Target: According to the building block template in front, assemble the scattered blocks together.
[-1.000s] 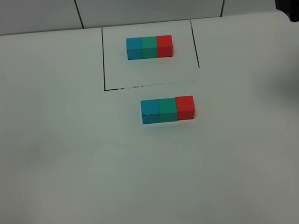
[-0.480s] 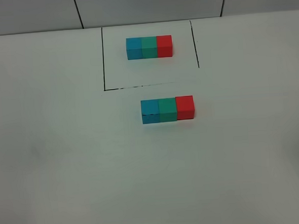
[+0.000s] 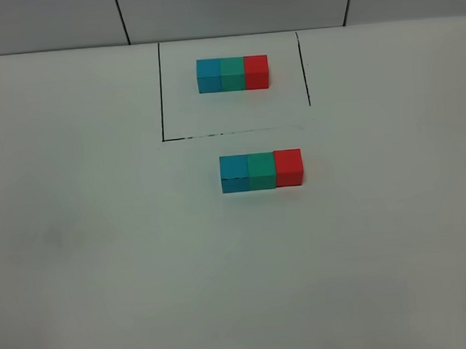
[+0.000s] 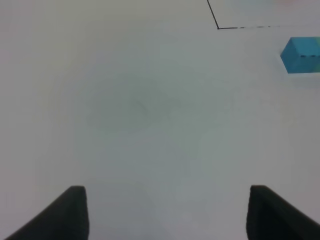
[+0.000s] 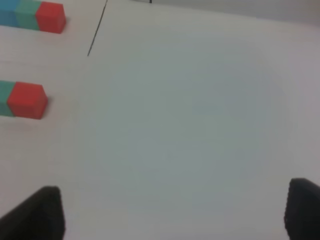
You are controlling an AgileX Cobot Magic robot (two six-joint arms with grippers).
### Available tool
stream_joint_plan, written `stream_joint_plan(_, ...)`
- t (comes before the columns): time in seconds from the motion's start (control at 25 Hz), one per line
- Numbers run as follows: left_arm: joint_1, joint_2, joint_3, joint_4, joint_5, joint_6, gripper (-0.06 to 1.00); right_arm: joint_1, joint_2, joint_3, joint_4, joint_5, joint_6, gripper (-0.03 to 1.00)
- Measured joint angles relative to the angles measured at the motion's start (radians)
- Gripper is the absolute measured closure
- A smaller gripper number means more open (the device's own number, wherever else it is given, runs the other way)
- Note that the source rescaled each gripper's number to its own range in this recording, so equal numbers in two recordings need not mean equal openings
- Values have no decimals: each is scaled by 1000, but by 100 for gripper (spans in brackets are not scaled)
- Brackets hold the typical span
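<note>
A plain white table [image 3: 103, 253] carries everything. A thin black outline [image 3: 161, 92] is drawn on it toward twelve o'clock, open along part of its near right side. Inside the outline lies the template row [image 3: 232, 73]: blue, green and red cubes touching side by side. Just outside the outline, toward six o'clock from it, lie three more cubes in a line: a blue cube [image 3: 234, 173], a green cube [image 3: 261, 170] touching it, and a red cube [image 3: 289, 167] touching the green one, set slightly farther back.
</note>
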Motion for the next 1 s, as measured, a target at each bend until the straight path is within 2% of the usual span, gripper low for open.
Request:
stream_joint_plan(0.4, 0, 0, 0, 0, 0, 0, 34, 0, -230, 122, -30, 141, 68, 3)
stream_joint_plan(0.6, 0, 0, 0, 0, 0, 0, 34, 0, -345, 183, -30, 134, 67, 3)
stream_joint_plan(1.0, 0, 0, 0, 0, 0, 0, 34, 0, -354, 190, -30, 111, 67, 4)
